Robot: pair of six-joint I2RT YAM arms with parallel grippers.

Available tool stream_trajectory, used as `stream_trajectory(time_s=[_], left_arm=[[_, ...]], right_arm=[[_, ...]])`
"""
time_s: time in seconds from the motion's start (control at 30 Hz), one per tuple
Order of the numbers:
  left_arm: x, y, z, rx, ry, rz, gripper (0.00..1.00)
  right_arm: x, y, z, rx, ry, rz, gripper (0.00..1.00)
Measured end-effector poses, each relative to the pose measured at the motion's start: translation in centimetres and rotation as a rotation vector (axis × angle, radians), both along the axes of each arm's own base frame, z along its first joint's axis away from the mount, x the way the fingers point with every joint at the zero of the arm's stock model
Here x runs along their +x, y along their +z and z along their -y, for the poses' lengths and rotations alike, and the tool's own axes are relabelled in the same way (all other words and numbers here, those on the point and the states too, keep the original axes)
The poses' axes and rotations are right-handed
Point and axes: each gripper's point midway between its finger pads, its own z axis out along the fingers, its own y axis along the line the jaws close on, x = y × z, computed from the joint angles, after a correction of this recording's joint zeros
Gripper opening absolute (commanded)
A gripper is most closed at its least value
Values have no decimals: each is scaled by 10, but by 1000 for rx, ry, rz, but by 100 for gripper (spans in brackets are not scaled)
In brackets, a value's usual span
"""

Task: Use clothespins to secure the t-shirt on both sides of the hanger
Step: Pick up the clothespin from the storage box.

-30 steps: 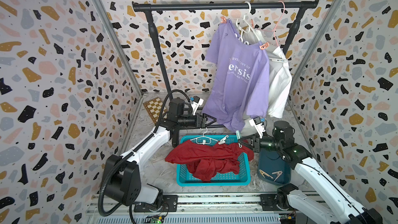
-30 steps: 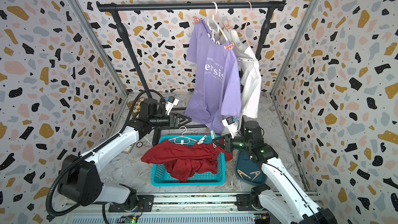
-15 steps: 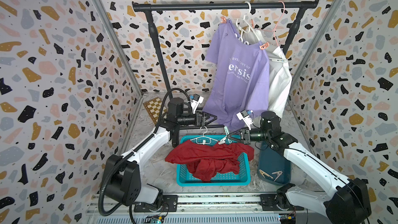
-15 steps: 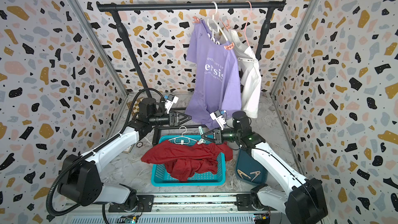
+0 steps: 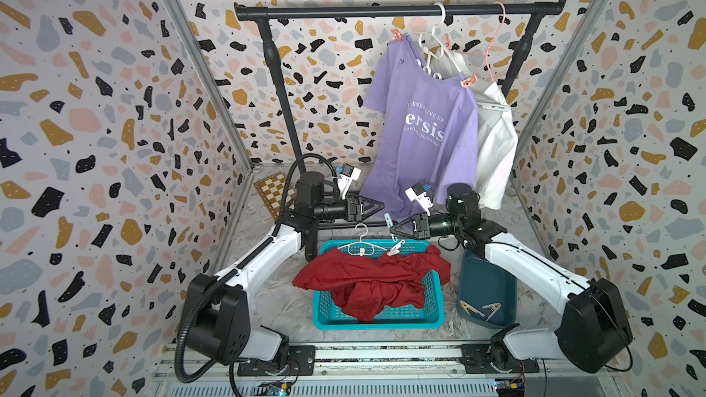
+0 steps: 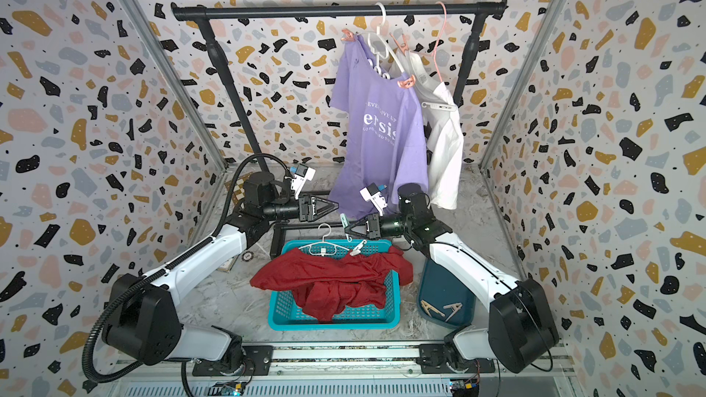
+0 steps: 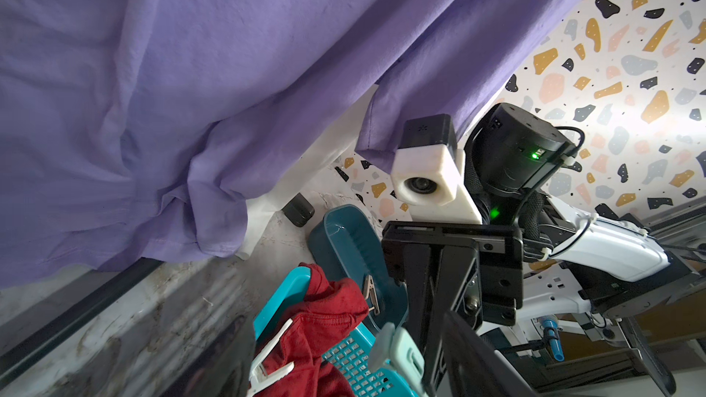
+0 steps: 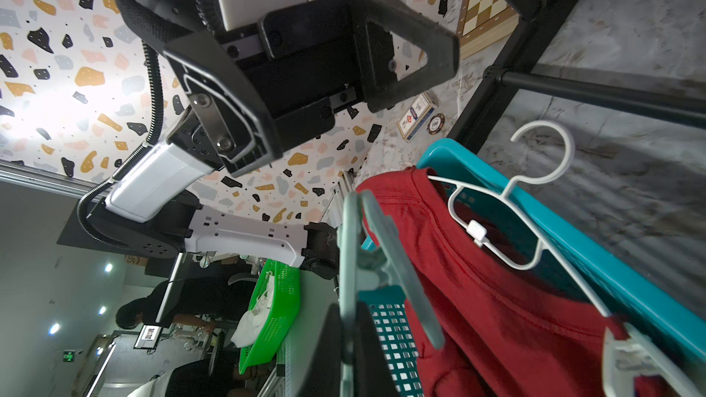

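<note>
A red t-shirt (image 5: 366, 280) lies crumpled in a teal basket (image 5: 435, 315) with a white hanger (image 5: 359, 248) in its neck. A white clothespin (image 5: 395, 248) is clipped at the hanger's right end. My right gripper (image 5: 392, 227) is shut on a mint green clothespin (image 5: 389, 219), which sticks up above the basket's back rim, also seen in the right wrist view (image 8: 351, 261). My left gripper (image 5: 380, 206) hangs just above and left of it, jaws open and holding nothing. In the left wrist view the mint clothespin (image 7: 399, 353) shows between my blurred fingers.
A purple t-shirt (image 5: 424, 127) and a white shirt (image 5: 494, 147) hang from the black rail (image 5: 382, 13), pinned with pink clothespins. A dark blue bin (image 5: 485, 284) right of the basket holds tan clothespins (image 5: 481, 309). A chessboard (image 5: 271, 190) lies behind the left arm.
My right gripper has carried the mint clothespin up and to the left, close to the left gripper. The left gripper has risen slightly and its jaws have narrowed.
</note>
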Motion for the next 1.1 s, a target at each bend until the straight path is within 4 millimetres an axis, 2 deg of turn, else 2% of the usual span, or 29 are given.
stream_trajectory(time_s=[0.23,0.47,0.6,0.83,0.97,1.1], left_arm=[[-1,6,2,-26,-27,16,63],[1,9,3,-47,-36,18,54],[0,13,4,-61,-46,27,52],[-1,12,4,-69,-56,27,48],[-2,11,5,-71,-60,19,46],[-2,11,5,-73,-61,11,36]], right_arm=[[10,14,-12,30,21,-24,0],[19,7,-19,31,30,-89,0],[23,6,-22,31,29,-105,0],[27,22,-24,57,33,-81,0],[31,23,-27,61,37,-83,0],[32,18,-29,58,45,-96,0]])
